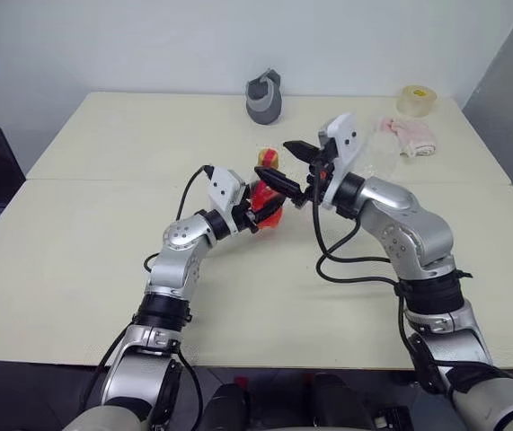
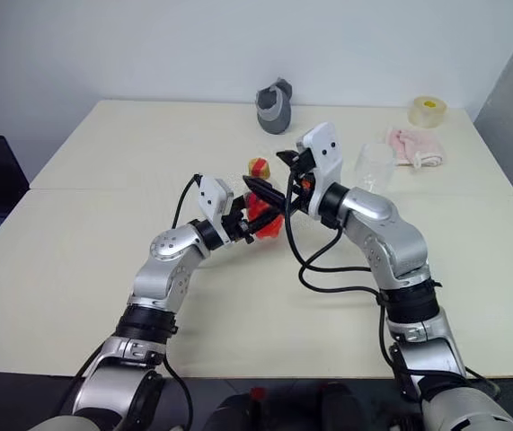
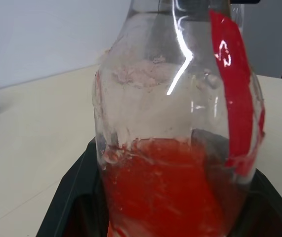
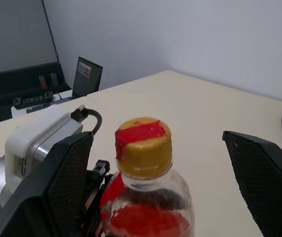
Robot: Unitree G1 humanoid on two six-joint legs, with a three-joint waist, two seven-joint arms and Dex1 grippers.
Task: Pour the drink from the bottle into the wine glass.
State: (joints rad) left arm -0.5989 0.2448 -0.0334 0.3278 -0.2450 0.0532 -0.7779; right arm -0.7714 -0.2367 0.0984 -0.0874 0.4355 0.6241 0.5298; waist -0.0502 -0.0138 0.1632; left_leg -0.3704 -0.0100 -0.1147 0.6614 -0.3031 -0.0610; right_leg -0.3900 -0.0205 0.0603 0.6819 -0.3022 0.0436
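Cap (image 4: 144, 143) on, bottle (image 1: 268, 199) clamped low in left gripper (image 1: 269, 213) near table centre, right gripper (image 4: 160, 163) spread wide astride cap, wine glass (image 2: 375, 167) at 2 o'clock; risk: twist spinning bottle in clamp, spilling drink (image 3: 165, 192).

Grey shoe (image 1: 264, 96), tape roll (image 1: 416, 99), pink cloth (image 1: 411, 136) on table (image 1: 103, 233)

We are working in a bare lab or test room: plain pale walls, a cream surface (image 1: 103, 269), and dark electronic equipment (image 4: 27, 89) sitting alongside.
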